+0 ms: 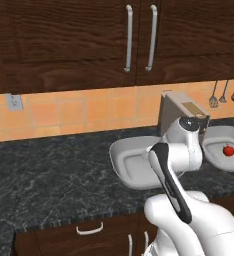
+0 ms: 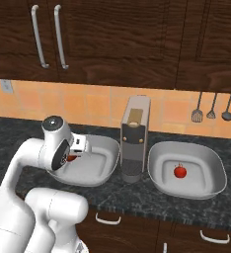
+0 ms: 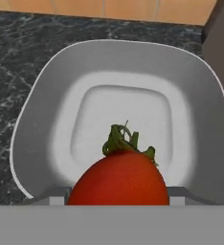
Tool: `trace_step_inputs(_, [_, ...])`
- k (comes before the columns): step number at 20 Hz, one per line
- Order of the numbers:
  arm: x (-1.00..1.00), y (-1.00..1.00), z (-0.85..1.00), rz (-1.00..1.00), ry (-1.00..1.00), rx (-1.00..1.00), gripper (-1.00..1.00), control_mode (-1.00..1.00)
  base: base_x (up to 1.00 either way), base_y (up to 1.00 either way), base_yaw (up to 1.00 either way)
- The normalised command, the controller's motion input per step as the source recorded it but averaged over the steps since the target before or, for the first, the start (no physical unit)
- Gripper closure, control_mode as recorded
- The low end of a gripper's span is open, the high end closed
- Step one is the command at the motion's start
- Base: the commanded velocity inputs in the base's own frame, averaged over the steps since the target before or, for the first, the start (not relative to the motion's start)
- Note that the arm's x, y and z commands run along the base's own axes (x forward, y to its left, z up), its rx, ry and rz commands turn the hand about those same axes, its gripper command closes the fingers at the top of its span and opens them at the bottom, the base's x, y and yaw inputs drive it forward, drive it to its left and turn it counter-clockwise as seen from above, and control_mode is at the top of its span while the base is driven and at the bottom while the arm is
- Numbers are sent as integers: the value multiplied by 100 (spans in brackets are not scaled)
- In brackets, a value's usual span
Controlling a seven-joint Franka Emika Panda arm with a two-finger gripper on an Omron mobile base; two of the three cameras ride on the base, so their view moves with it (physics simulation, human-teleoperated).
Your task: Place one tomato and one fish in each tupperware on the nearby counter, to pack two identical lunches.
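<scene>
**Ops:** Status on the jaws?

**Arm:** I'm clamped on a tomato [image 3: 117,178]. In the hand view it sits right at my gripper [image 3: 117,203], green stem up, and the finger tips themselves are mostly hidden behind it, so I judge the grip from how the fruit sits between them. The right base view shows a sliver of red just by my wrist.

**Ops:** Where are you over?

**Arm:** Above the left tupperware [image 2: 95,165]. Its bare floor lies straight below the tomato in the hand view. It sits on the black counter [image 1: 44,170], just left of the tall beige-grey appliance.

**Ops:** The other tub?

**Arm:** The right tupperware [image 2: 206,168] stands on the far side of the appliance, with a second tomato [image 2: 180,171] resting near the middle of its floor.

**Ops:** Is your tomato touching the tub?

**Arm:** Probably not; it looks clear of the floor, but the angle is poor.
</scene>
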Motion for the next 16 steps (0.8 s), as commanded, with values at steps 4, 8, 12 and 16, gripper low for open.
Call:
trace_step_inputs(4, [75, 31, -57, 0, 14, 0, 100, -100, 0, 0, 0])
trace_step_inputs(8, [51, 14, -48, 0, 7, 0, 100, -100, 0, 0, 0])
trace_step_inputs(12, [41, 2, -39, 0, 7, 0, 100, -100, 0, 0, 0])
trace_step_inputs(16, [32, 0, -45, 0, 5, 0, 100, -100, 0, 0, 0])
